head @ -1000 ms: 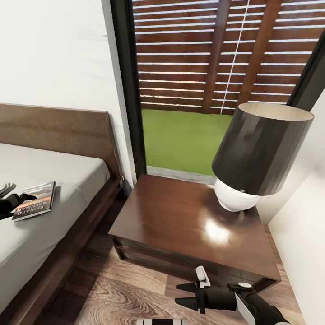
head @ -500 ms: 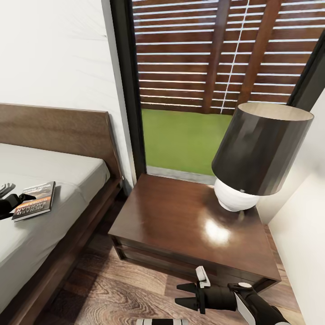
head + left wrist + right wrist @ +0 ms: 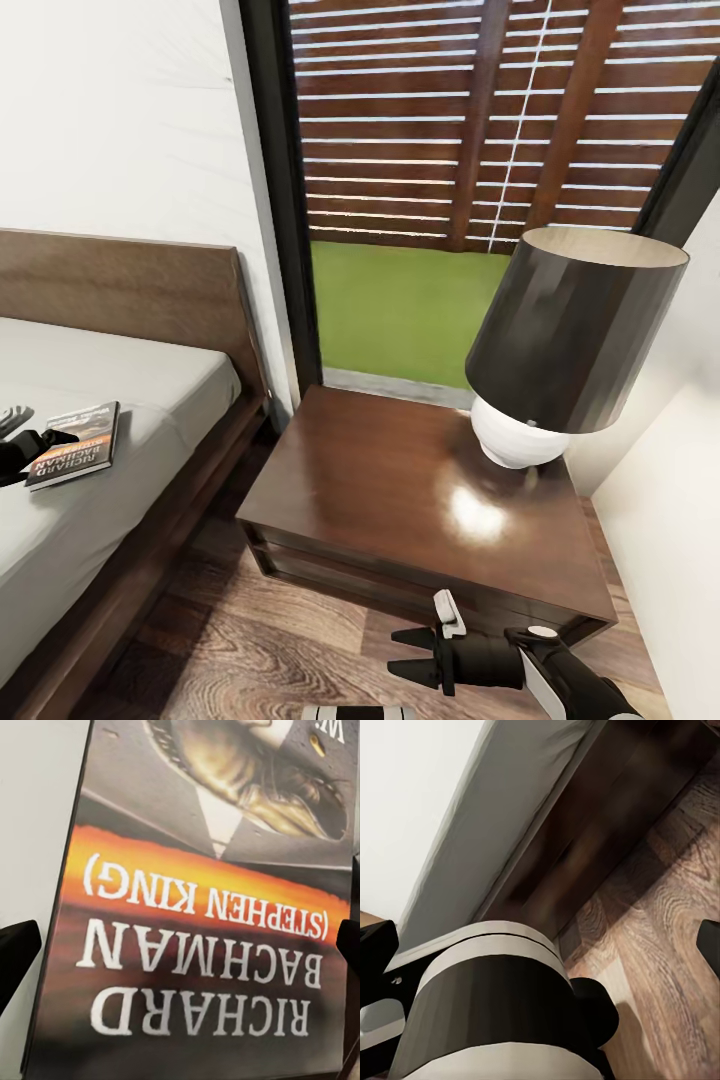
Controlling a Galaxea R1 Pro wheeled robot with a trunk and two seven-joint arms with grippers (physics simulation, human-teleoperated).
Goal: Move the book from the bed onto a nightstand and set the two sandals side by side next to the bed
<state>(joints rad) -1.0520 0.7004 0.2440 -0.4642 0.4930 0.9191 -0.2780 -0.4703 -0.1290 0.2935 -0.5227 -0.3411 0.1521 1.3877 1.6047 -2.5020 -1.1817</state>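
Note:
The book lies flat on the bed near the mattress's right side, its "RICHARD BACHMAN" lettering facing up. My left gripper is open at the book's left edge. In the left wrist view the book lies close between the two dark fingertips, which stand apart at either side of the cover. The nightstand stands right of the bed with its lamp at the back right. My right gripper hangs open over the floor in front of the nightstand, holding nothing. The sandals are out of view.
The dark headboard runs behind the mattress. A tall window with wooden slats is behind the nightstand, and a white wall closes the right side. A narrow strip of wooden floor lies between bed frame and nightstand.
The whole picture has slid a few pixels to the left, so the camera moved slightly. Book and both grippers keep their places.

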